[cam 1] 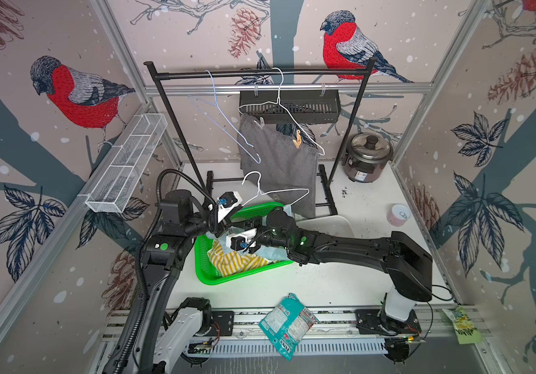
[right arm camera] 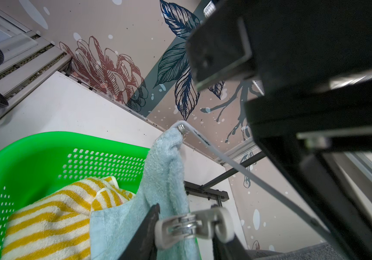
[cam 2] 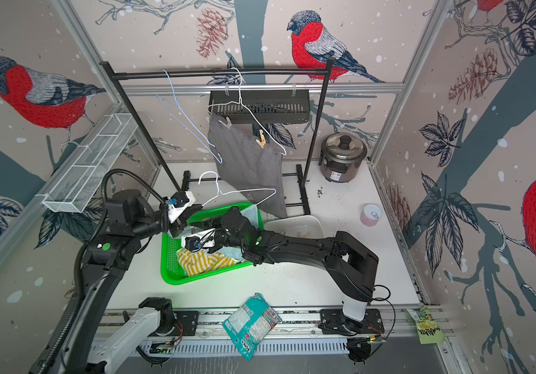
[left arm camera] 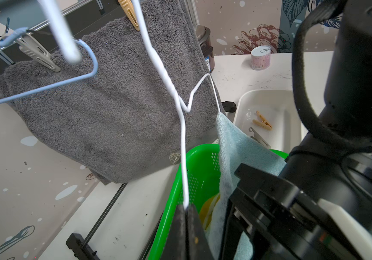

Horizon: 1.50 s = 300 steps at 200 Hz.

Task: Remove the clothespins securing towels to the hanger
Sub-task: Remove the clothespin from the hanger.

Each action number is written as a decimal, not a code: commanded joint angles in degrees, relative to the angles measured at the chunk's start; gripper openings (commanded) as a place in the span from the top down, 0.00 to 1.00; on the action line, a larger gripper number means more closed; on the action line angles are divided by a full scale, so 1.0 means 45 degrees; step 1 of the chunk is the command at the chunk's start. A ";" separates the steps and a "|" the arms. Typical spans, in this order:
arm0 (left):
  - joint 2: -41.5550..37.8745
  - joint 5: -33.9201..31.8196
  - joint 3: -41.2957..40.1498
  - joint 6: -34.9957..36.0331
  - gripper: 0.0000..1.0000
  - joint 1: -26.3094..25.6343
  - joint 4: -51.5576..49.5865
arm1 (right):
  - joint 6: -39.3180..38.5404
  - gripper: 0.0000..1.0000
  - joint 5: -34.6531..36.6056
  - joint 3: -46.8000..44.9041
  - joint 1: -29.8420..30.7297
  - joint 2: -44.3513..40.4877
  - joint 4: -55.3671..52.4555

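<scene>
My left gripper [left arm camera: 186, 209] is shut on the wire of a white hanger [left arm camera: 182, 135], held over the green basket [cam 1: 205, 259]. A light blue towel [right arm camera: 164, 180] hangs from the hanger's end into the basket. My right gripper [right arm camera: 191, 227] is closing on a whitish plastic clothespin [right arm camera: 191, 225] against this towel; whether it still bites the cloth I cannot tell. The yellow-striped towel [cam 1: 231, 259] lies in the basket. The dark grey towel [cam 1: 279, 168] hangs on another white hanger at the rack, held by a tan clothespin [cam 1: 297, 141] and a grey one [cam 1: 261, 122].
A white tray [left arm camera: 293, 126] beside the basket holds loose pegs [left arm camera: 262, 121]. An empty blue hanger [cam 1: 224, 119] hangs on the black rack [cam 1: 260, 73]. A rice cooker [cam 1: 368, 158] and a pink can [cam 1: 398, 214] stand at the back right. A snack packet [cam 1: 287, 323] lies at the front edge.
</scene>
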 commanded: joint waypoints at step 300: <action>-0.0111 0.0006 -0.0168 0.0078 1.00 0.0020 0.0497 | 0.1968 0.91 0.0165 -0.1400 0.0292 -0.3074 -0.0592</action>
